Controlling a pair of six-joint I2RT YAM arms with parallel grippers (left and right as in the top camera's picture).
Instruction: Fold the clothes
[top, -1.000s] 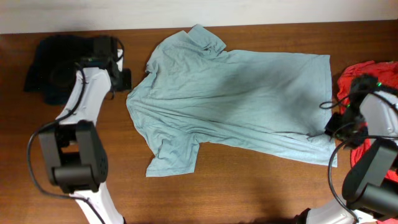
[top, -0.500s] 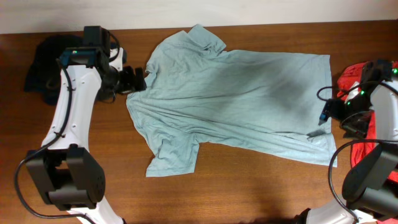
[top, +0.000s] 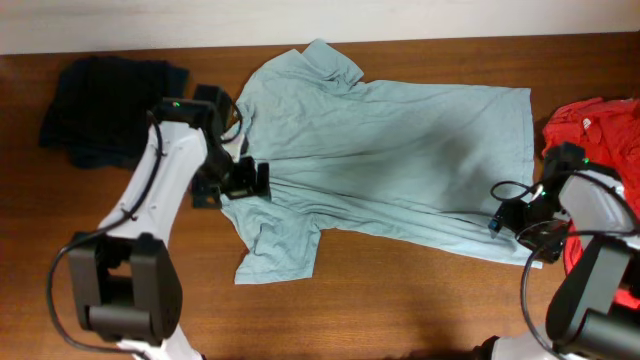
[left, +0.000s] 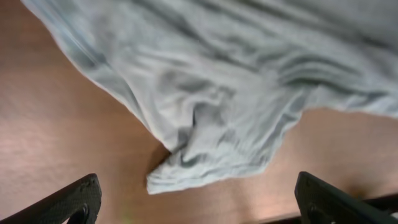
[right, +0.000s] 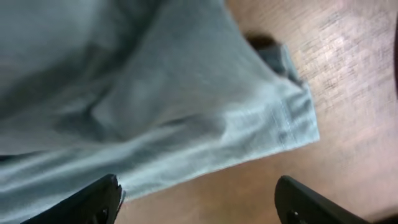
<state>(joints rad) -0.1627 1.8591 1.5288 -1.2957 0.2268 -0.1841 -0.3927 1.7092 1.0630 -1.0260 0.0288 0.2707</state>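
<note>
The T-shirt (top: 380, 150) lies spread on the surface (top: 400, 300). The left fingers (top: 256, 180) stand open at its left edge; the right fingers (top: 503, 218) stand open at its lower-right corner, empty.

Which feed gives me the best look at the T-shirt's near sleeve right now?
Left wrist: the sleeve fills mid-frame, its creases and cuff edge plain, if slightly blurred. Overhead shows that whole sleeve small, lying flat on the table. Right wrist shows only the shirt's hem corner, no sleeve.
</note>
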